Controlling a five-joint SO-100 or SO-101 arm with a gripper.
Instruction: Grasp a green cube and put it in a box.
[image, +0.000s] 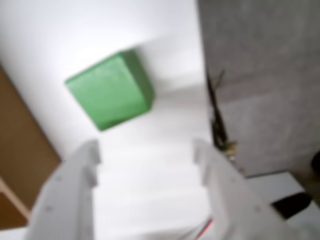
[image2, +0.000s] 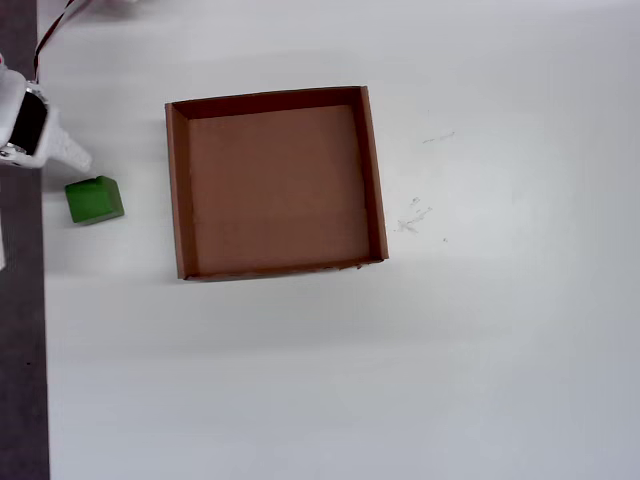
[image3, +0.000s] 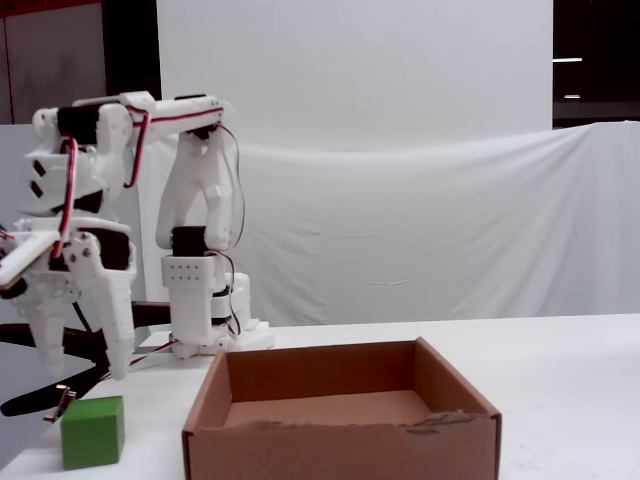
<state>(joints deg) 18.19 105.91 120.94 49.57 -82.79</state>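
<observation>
Overhead view: green cube rests near bench left edge; box empty; fingers spread above cube, nothing grasped; grasp and placement remain.

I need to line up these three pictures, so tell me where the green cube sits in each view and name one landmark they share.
Wrist view: cube upper left of centre, ahead of the open pincer.
Overhead view: cube at the far left, left of the box, on the table.
Fixed view: cube bottom left, left of the box, below the pincer.
Shared landmark: the box, a brown sliver at the wrist view's left edge.
</observation>
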